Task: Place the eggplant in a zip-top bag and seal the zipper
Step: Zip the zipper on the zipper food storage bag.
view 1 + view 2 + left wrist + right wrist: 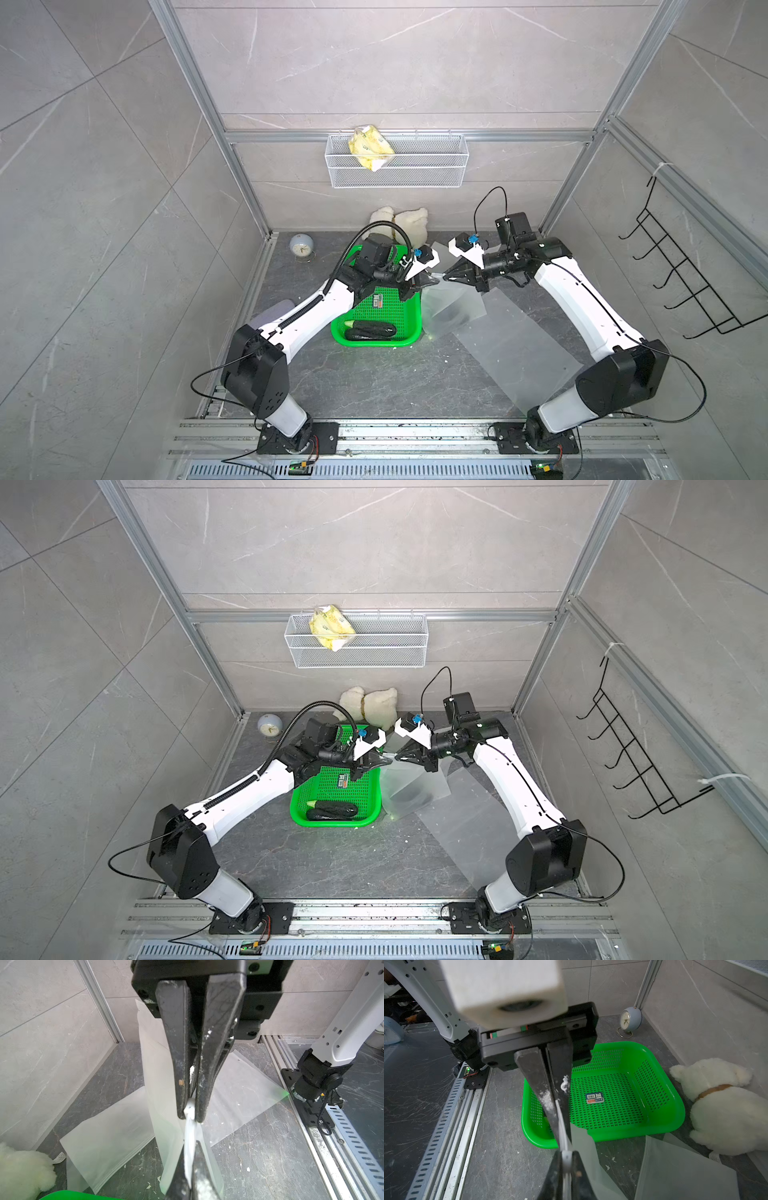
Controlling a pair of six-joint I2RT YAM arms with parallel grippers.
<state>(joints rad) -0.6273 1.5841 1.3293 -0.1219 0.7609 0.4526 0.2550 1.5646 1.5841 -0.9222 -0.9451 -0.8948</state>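
The dark eggplant (pixel 370 331) lies in the green basket (pixel 376 343) at its near side, seen in both top views (pixel 332 809). A clear zip-top bag (pixel 451 305) hangs upright just right of the basket, its top edge stretched between both grippers. My left gripper (pixel 434 281) is shut on that edge (pixel 191 1167). Tip to tip with it, my right gripper (pixel 448 277) is shut on the white zipper tab (pixel 189 1108) at the same edge (pixel 566 1159). In the right wrist view the fingers hide the eggplant.
More clear bags (pixel 519 353) lie flat on the dark table under the right arm. A white plush toy (pixel 409 226) and a small clock (pixel 301 247) stand at the back. On the walls hang a wire basket (pixel 415 170) and a black hook rack (pixel 685 282).
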